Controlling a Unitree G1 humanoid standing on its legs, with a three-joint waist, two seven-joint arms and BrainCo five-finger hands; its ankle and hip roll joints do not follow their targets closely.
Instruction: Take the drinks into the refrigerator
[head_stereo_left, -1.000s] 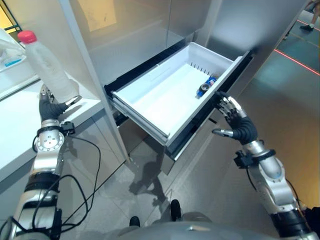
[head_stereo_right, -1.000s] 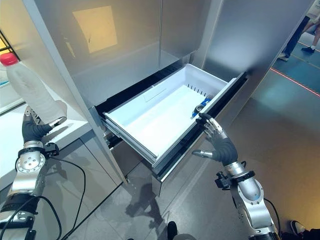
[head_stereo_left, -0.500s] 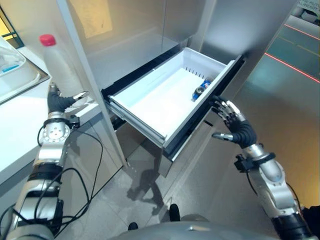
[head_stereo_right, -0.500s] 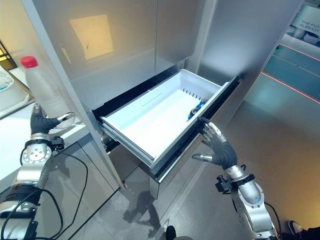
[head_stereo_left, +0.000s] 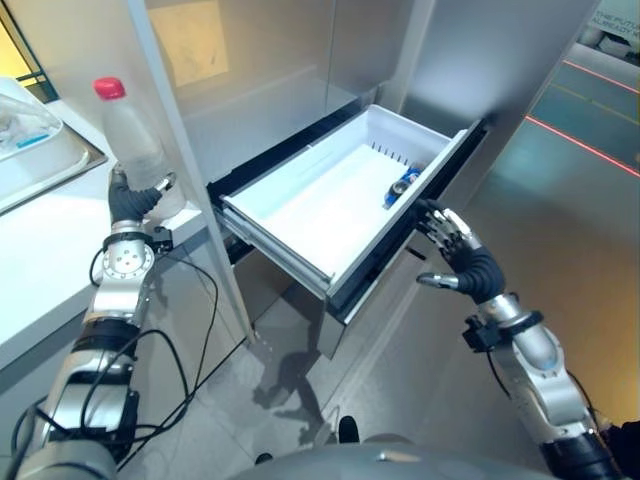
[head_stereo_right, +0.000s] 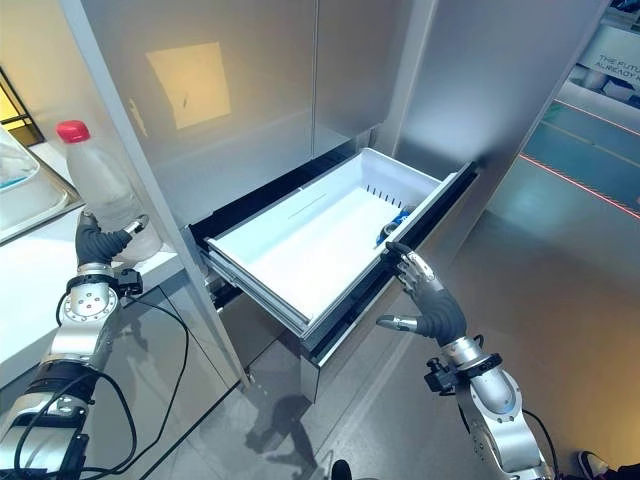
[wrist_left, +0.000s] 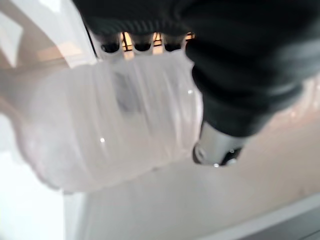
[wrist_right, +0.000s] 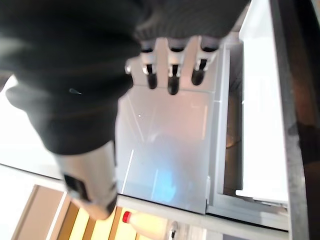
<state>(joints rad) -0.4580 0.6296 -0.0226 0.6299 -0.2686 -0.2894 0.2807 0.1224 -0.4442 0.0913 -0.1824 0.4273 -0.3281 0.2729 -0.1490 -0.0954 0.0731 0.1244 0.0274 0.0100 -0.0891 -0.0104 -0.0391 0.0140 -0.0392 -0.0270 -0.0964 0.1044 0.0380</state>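
Grey floor tiles below, tall silver refrigerator panels ahead, and its white drawer standing pulled well out. Over at the robot's left, on the white table, the left hand has its fingers and thumb curled round the lower body of a clear plastic bottle with a red cap. In the left wrist view that ribbed, translucent bottle wall sits right against the palm, thumb wrapped across it.

Bottle is upright, near the table edge beside the refrigerator's side panel, well apart from the drawer. Whether its base rests on the table I can't tell.

On the other side, the right hand hovers just beside the drawer's dark front edge, fingers spread and relaxed, thumb out, holding nothing. A small blue can lies on its side in the drawer's far corner, near that hand.

Now, how will this bottle behave? It looks like thin, soft plastic, so a hard squeeze will likely dent it. Contents are hard to read; if it's full, expect real weight and some slosh. The smooth wall could slip, though the ribs should help the fingers bite. The grip is low on a tall bottle, so it may tip when swung; a hold round the middle ribs would probably steady it. Laying it flat looks the likeliest fit for that shallow drawer.
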